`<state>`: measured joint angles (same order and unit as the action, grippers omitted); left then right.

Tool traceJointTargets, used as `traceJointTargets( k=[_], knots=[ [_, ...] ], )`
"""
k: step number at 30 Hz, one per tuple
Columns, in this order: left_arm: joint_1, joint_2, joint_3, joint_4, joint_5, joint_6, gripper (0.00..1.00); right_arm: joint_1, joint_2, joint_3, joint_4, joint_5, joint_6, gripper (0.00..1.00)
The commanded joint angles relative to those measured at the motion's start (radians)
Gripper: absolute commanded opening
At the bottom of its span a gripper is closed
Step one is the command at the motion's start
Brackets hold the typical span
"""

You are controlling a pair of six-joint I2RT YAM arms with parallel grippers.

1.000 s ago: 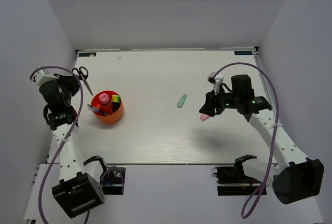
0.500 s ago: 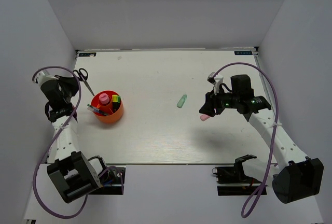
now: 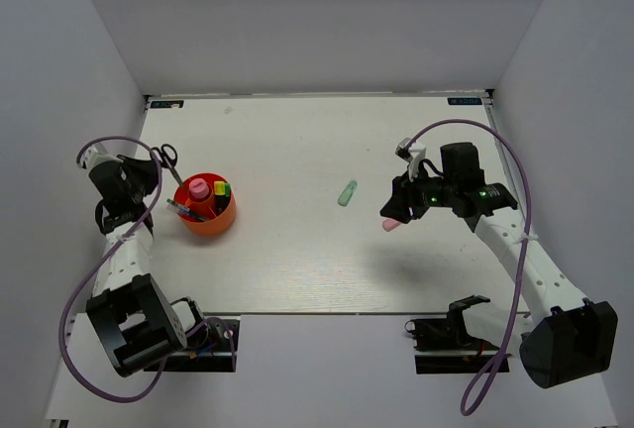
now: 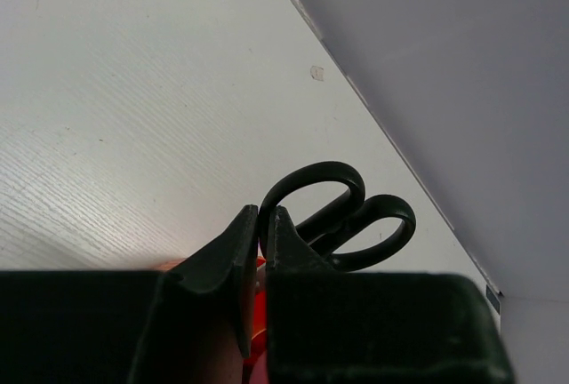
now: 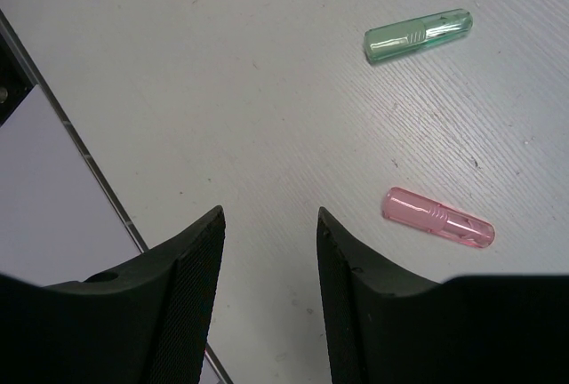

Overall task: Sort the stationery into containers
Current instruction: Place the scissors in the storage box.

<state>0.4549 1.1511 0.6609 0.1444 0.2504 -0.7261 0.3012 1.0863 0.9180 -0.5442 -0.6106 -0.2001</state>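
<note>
At 10 o'clock of the red-orange cup (image 3: pixel 210 229), the left fingers (image 4: pixel 222 264) clench a handle loop of the scissors (image 4: pixel 340 227); the next move calls for lowering them blades-first into the cup. The right fingers (image 5: pixel 182 291) hang released near the pink highlighter (image 5: pixel 437 217). The scissor blades are hidden

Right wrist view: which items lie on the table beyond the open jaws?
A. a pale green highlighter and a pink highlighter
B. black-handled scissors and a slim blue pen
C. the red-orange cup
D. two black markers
A: a pale green highlighter and a pink highlighter lie apart on the white table, ahead of the right gripper, whose jaws stand open.
</note>
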Motion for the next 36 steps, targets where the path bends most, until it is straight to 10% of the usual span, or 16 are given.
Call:
traceJointTargets(
  k=[1, 11, 24, 32, 36],
  knots=[
    [-0.009, -0.016, -0.009, 0.044, 0.001, 0.024, 0.00, -0.005, -0.011, -0.007, 0.004, -0.023, -0.016, 0.50],
    [-0.042, -0.028, -0.055, 0.011, -0.040, 0.056, 0.04, -0.008, -0.017, -0.005, 0.003, -0.029, -0.018, 0.54],
    [-0.042, -0.063, -0.006, -0.089, -0.051, 0.082, 0.50, -0.007, -0.025, -0.005, 0.000, -0.034, -0.019, 0.61],
    [-0.036, -0.139, 0.049, -0.140, -0.054, 0.085, 0.43, -0.005, -0.022, -0.005, 0.000, -0.029, -0.018, 0.61],
    [-0.039, -0.203, 0.098, -0.186, -0.028, 0.067, 0.17, -0.005, -0.019, -0.008, 0.006, -0.018, -0.015, 0.61]
  ],
)
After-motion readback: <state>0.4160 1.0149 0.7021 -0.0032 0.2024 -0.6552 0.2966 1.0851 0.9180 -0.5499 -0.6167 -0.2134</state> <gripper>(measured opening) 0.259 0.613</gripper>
